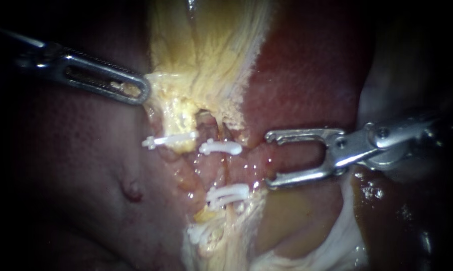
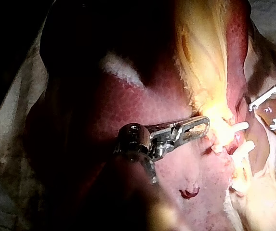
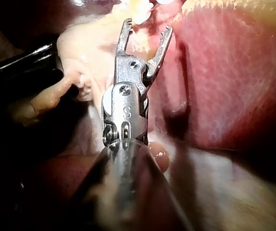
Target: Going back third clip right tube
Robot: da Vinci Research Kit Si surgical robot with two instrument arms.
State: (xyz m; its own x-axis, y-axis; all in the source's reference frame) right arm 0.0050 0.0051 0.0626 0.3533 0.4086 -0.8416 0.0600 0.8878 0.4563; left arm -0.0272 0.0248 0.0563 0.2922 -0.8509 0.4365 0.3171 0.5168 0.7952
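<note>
My right instrument (image 1: 270, 159) comes in from the right, its two hooked jaws open wide and empty, just right of the clipped tubes. In its wrist view the right instrument (image 3: 145, 29) shows the same gap with nothing in it. White clips sit on the tubes: one at the upper left (image 1: 168, 140), one beside it (image 1: 220, 147), a pair lower down (image 1: 228, 194) and more at the bottom (image 1: 201, 233). My left instrument (image 1: 136, 90) is shut on the edge of the yellowish gallbladder tissue (image 1: 206, 50), holding it up and to the left; the left instrument (image 2: 198, 127) grips it in its wrist view too.
Red liver (image 1: 306, 75) lies behind and to the right of the tubes, and pale pink liver surface (image 1: 86, 165) with a small dark spot (image 1: 132, 190) lies to the left. Whitish tissue (image 1: 346, 236) sits under the right instrument.
</note>
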